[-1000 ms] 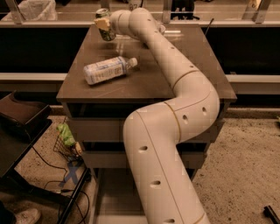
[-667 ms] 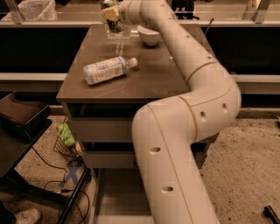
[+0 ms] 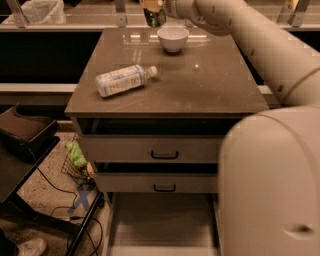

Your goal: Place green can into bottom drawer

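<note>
The green can (image 3: 153,17) hangs at the top edge of the camera view, lifted above the back of the cabinet top (image 3: 215,85), just left of a white bowl (image 3: 173,38). My gripper (image 3: 152,7) is shut on the can, and most of the hand is cut off by the frame's top edge. My arm sweeps down the right side of the view. The bottom drawer (image 3: 160,220) is pulled out at the bottom of the view, with its flat floor bare.
A clear plastic bottle (image 3: 123,80) lies on its side on the cabinet top's left half. The two upper drawers (image 3: 164,149) with black handles sit above the open one. A black cart (image 3: 25,131), a green item (image 3: 75,153) and cables are on the left.
My gripper has lifted the green can from the table's back edge up to the top of the view. The bottle and bowl have not moved.
</note>
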You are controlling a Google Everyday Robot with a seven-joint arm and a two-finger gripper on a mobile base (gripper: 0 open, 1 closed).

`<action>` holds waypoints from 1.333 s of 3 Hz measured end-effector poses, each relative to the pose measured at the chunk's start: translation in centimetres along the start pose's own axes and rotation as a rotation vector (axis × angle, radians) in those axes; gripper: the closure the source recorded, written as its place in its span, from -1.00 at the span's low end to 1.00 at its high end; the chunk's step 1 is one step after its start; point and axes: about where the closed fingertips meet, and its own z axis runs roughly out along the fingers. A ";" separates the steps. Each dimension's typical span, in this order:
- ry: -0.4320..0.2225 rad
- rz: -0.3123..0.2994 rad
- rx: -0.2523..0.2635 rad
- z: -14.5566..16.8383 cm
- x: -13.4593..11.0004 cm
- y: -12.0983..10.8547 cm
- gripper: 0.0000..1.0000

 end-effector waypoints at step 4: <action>0.111 -0.010 0.007 -24.4 8.2 5.1 1.00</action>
